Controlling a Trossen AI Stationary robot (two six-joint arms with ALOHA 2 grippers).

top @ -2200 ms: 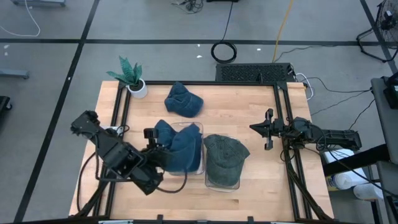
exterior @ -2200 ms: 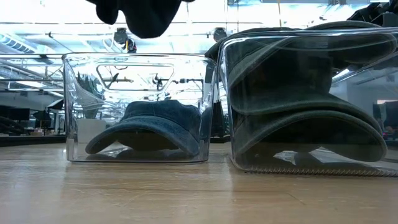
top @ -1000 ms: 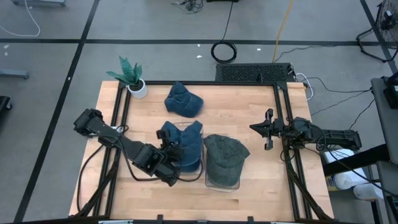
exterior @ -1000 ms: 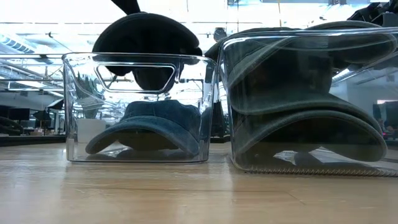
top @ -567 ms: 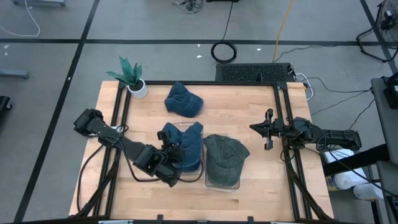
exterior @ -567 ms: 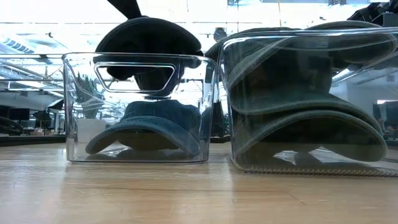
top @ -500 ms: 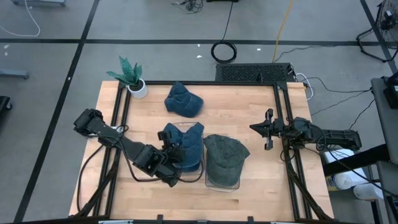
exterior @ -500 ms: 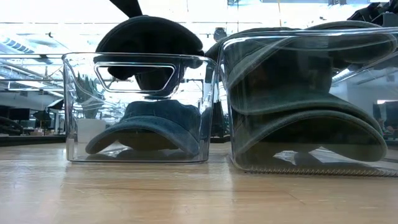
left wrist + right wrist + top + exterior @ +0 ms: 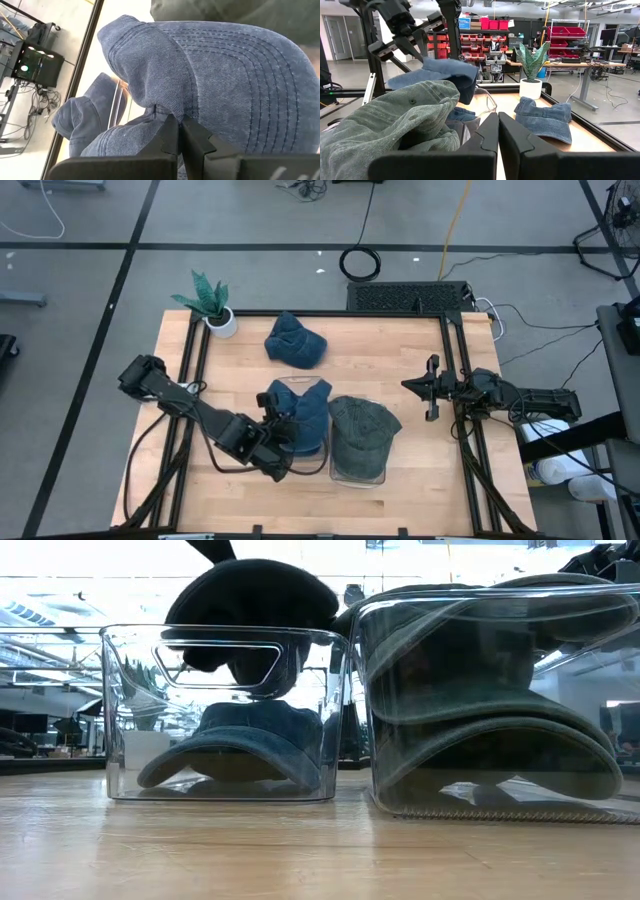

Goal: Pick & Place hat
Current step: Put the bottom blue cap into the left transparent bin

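Observation:
My left gripper (image 9: 276, 426) is shut on a blue denim cap (image 9: 305, 412) that it holds over the left clear bin (image 9: 115, 710). In the low view this cap (image 9: 250, 602) sits at the bin's rim, above a second blue cap (image 9: 235, 745) lying on the bin's floor. The right clear bin (image 9: 365, 700) is filled with green caps (image 9: 360, 435). A third blue cap (image 9: 295, 341) rests on the table toward the far edge. My right gripper (image 9: 432, 388) waits shut at the table's right side, touching nothing. My left gripper pinches a bunched fold of the blue cap's cloth (image 9: 156, 112) between its two fingers (image 9: 169, 134), beside the stitched brim (image 9: 250, 75). The fingers come from the table's left and near side, slanting. The cap hangs clear of the table, its underside dipping just below the bin's rim (image 9: 250, 665).
A potted plant (image 9: 213, 305) stands at the table's far left corner. Black frame rails (image 9: 455, 360) run along the table's left and right sides. Bare wood lies in front of both bins (image 9: 340, 500) and on the far right of the table (image 9: 390, 350).
My left gripper has carried the blue cap a little toward the green-cap bin while staying shut on it. The cap has turned slightly and its lower part has come down from above the left bin's rim to just below it.

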